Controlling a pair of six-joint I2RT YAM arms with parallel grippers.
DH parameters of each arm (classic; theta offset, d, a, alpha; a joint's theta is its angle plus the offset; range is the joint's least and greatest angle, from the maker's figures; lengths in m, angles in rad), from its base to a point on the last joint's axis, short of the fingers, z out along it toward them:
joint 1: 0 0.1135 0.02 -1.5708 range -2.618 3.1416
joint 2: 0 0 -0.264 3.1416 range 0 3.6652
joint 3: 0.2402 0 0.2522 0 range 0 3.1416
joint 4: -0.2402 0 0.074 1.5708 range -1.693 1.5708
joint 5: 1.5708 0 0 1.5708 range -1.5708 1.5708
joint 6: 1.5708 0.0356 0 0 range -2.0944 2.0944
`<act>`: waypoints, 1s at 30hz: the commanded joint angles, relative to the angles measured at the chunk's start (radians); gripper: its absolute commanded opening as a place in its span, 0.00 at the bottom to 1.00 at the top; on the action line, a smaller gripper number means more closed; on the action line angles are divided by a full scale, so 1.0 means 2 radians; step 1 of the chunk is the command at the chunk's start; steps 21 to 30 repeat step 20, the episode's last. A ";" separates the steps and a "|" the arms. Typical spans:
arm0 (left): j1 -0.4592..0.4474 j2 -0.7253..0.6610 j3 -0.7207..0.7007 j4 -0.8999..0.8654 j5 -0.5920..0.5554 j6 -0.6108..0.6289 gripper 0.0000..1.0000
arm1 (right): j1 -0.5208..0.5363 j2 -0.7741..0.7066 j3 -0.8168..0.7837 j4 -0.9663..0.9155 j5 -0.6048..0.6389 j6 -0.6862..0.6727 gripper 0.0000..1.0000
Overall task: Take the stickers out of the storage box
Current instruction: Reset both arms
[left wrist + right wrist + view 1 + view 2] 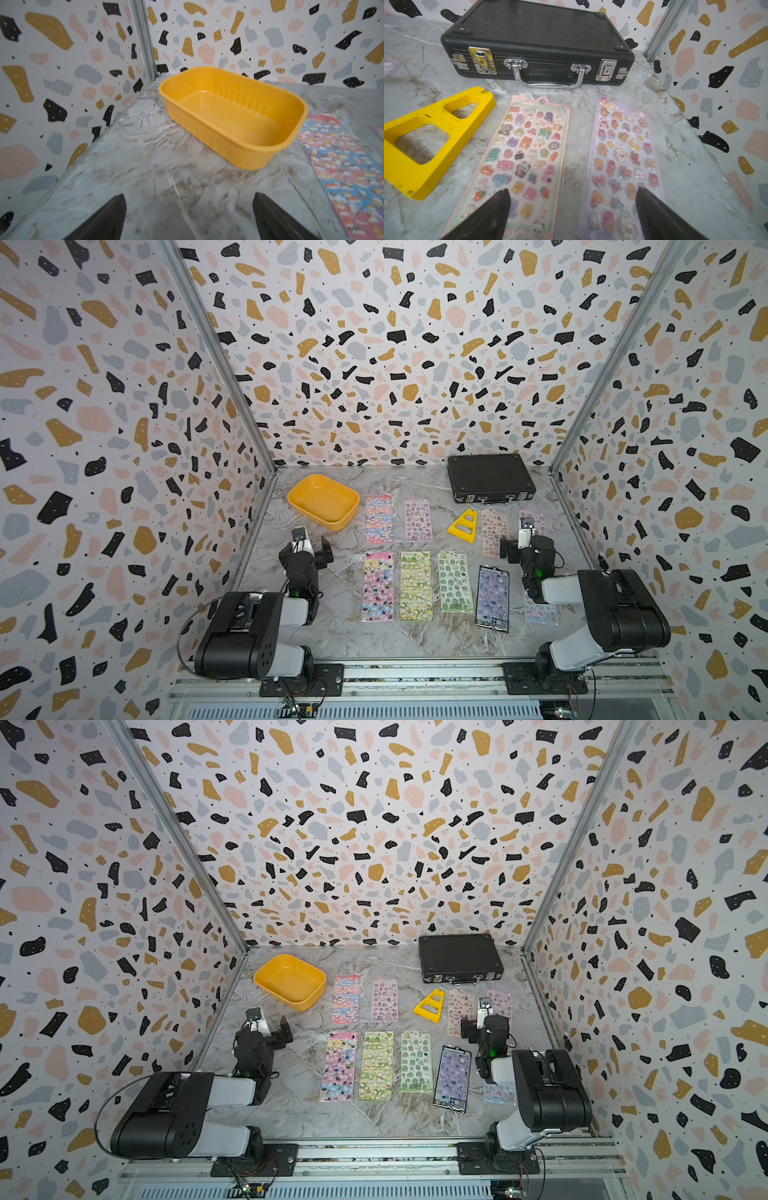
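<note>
Since box [218,143] sits empty, I judge stickers [415,585] light, floppy, slick-sleeved, lying flat; I'd pinch sleeve edge. Left gripper [189,199], right gripper [573,193] spread, holding nothing.

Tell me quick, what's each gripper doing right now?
Left gripper: open, holding nothing.
Right gripper: open, holding nothing.

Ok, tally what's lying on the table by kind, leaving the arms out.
Sticker sheets: 9, two partly hidden
Yellow tub: 1, empty
Black case: 1
Yellow triangle piece: 1
Total: 12
</note>
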 commanded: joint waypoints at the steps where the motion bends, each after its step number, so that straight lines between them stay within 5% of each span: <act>1: 0.001 0.010 0.033 -0.055 0.015 0.000 0.99 | 0.000 -0.013 -0.001 -0.003 -0.005 0.006 0.99; 30: -0.001 0.006 0.044 -0.086 0.038 0.011 0.99 | 0.000 -0.013 -0.001 -0.003 -0.005 0.006 0.99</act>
